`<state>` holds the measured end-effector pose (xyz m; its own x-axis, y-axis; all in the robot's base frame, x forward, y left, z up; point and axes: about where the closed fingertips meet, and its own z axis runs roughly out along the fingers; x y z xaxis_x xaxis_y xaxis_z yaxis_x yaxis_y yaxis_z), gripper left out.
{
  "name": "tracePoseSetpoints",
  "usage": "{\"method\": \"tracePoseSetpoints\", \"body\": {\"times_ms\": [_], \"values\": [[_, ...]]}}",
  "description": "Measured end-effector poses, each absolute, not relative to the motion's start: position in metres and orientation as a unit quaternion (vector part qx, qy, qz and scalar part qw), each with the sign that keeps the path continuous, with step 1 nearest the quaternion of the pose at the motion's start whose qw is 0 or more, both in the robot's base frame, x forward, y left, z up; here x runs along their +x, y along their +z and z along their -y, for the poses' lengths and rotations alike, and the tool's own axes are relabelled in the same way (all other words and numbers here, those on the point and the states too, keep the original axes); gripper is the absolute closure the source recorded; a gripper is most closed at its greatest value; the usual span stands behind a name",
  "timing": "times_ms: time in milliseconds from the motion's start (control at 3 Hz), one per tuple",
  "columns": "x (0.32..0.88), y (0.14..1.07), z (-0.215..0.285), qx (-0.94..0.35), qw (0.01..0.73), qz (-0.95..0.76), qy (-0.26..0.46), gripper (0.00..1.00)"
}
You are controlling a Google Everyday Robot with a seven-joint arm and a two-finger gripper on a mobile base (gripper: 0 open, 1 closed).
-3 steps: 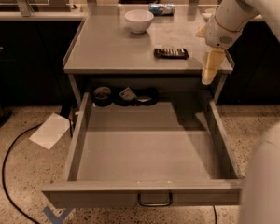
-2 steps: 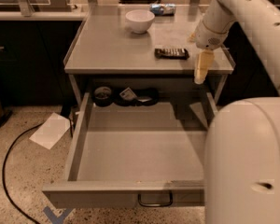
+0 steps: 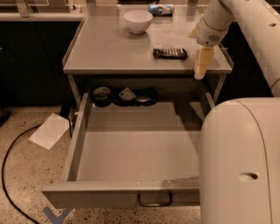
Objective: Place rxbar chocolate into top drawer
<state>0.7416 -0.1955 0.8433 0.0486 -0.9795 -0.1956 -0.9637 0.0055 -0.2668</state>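
Camera view is now filled at the lower right by the robot's big white arm housing (image 3: 242, 162). A second ago it sat only at the frame edge, and it now hides the right front corner of the top drawer (image 3: 107, 192). The drawer stands pulled wide open across the lower middle of the frame. Its grey floor is bare but for a few dark things at the back left, and the loop handle (image 3: 154, 200) shows at the bottom edge. So the target is ready and the bar has not gone in yet.

Above it is the grey table (image 3: 107, 45), with the white bowl (image 3: 138, 21) toward the back and a sheet of paper (image 3: 50, 130) on the floor at the left.

Now the gripper (image 3: 203, 62): it hangs pointing down at the table's right front edge, right of centre in the frame. Over the last second it has slid a little to the left, closing on the bar. It is fully open, and nothing shows in its hold.

The rxbar chocolate (image 3: 170, 53) has not budged. It lies flat on the table just left of the gripper, apart from it. The pick is still ahead, and the approach looks nearly lined up.
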Motion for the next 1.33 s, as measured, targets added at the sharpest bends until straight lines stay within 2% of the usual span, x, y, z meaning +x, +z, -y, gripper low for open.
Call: {"method": "tracePoseSetpoints", "body": {"times_ms": [333,667,1333], "values": [[0.757,0.832,0.189,-0.729,0.162,-0.664,-0.022,0.0],[0.783,0.841,0.177,-0.748,0.189,-0.635,-0.047,0.0],[0.802,0.831,0.166,-0.762,0.192,-0.616,-0.063,0.0]]}}
